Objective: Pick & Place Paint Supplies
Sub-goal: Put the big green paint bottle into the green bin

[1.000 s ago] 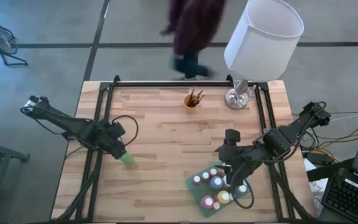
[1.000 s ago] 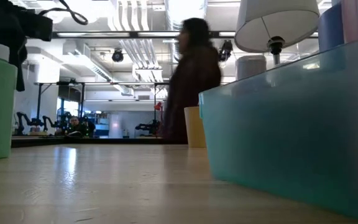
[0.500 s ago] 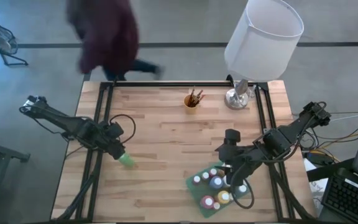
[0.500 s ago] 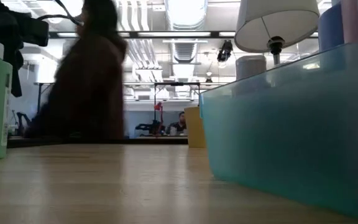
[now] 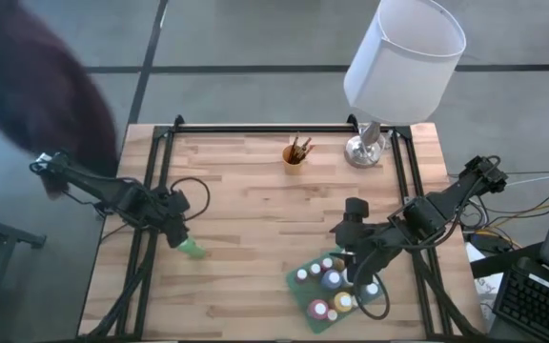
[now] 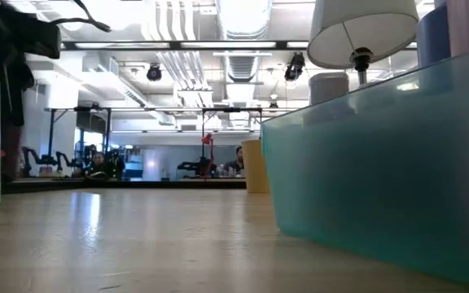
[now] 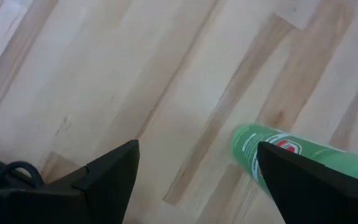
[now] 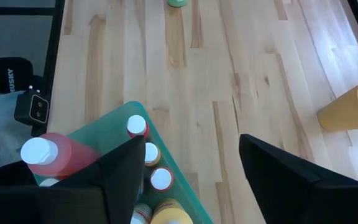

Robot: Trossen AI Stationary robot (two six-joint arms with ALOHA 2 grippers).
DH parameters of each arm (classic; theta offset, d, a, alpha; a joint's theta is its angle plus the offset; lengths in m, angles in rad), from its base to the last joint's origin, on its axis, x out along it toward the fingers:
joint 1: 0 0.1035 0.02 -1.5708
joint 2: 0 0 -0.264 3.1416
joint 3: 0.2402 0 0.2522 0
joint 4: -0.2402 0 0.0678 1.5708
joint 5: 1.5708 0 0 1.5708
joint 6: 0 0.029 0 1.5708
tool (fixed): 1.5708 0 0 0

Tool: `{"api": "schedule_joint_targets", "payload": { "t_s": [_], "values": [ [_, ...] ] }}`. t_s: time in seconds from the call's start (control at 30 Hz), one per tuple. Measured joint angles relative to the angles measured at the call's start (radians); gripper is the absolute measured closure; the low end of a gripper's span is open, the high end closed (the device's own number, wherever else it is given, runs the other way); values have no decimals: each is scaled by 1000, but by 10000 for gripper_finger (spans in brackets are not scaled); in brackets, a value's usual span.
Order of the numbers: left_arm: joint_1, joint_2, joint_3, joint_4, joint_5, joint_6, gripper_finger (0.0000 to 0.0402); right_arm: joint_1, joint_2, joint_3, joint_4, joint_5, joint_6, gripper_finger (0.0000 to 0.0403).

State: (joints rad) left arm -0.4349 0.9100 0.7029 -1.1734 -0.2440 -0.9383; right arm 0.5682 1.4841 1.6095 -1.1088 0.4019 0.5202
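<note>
Standing wide apart, the fingers of the left gripper (image 7: pixel 194 177) hold nothing; the green bottle (image 7: pixel 291 155) stands on the wooden table (image 5: pixel 255 210) just beside one fingertip, and I cannot tell if they touch. In the high view this gripper (image 5: pixel 181 238) is at the left side of the table, with the green bottle (image 5: pixel 194 249) directly in front of it.

The right gripper (image 8: pixel 188 171) also has its fingers spread, with nothing between them. It hangs well above the teal tray (image 8: pixel 104 121), where a red bottle (image 8: pixel 55 155) and several white-capped bottles (image 8: pixel 137 126) stand under and beside its fingers. Farther ahead of it is a yellow cup (image 5: pixel 294 155) with brushes (image 5: pixel 299 146), near a lamp (image 5: pixel 403 57).
</note>
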Motion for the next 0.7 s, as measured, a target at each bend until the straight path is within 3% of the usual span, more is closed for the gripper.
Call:
{"api": "schedule_joint_targets", "payload": {
  "t_s": [0.2,0.7],
  "values": [
    [-3,1,5,-8,42,38,73,0,0,0,-1,0,0,162],
    [-2,-1,36,-16,-166,91,73,-4,0,0,24,0,-8,139]
  ]
}}
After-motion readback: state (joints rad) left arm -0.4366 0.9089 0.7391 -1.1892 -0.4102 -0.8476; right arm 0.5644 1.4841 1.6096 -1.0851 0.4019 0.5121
